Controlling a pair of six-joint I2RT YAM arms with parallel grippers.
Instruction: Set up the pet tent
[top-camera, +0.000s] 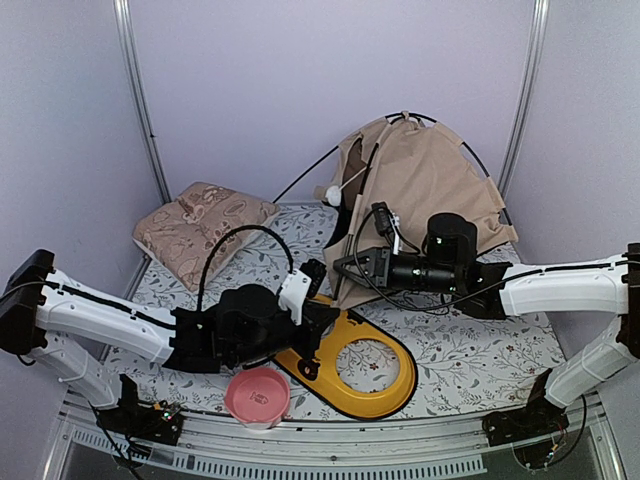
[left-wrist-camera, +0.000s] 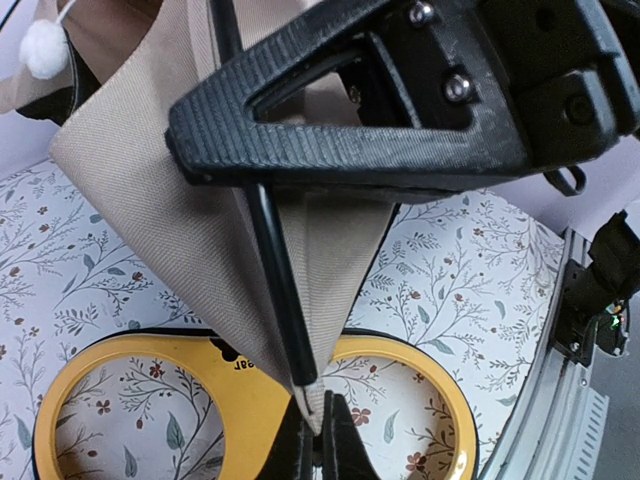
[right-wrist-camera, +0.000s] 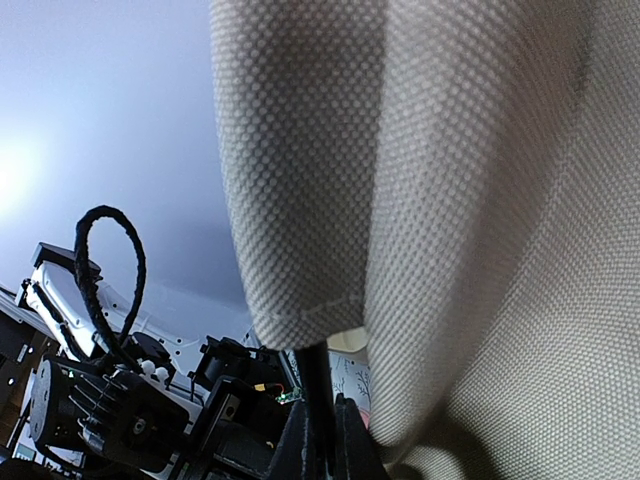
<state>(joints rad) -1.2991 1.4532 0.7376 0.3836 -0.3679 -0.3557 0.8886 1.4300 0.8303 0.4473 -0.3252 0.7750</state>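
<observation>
At the mat's (top-camera: 480, 350) rear right | pet tent (top-camera: 430, 180) half-raised | black pole (left-wrist-camera: 280, 290) pinched by right gripper and tent's fabric corner by left gripper, both clamped | pole seating judged underway; tip-to-corner alignment required next

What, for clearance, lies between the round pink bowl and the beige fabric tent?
A flat yellow two-hole stand, by the left end effector, in the top view.

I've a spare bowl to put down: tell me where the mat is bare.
Bare mat front right, between the yellow board and the right arm; a smaller patch between pillow and pet tent. Crowded centre-front: board, pink bowl.
</observation>
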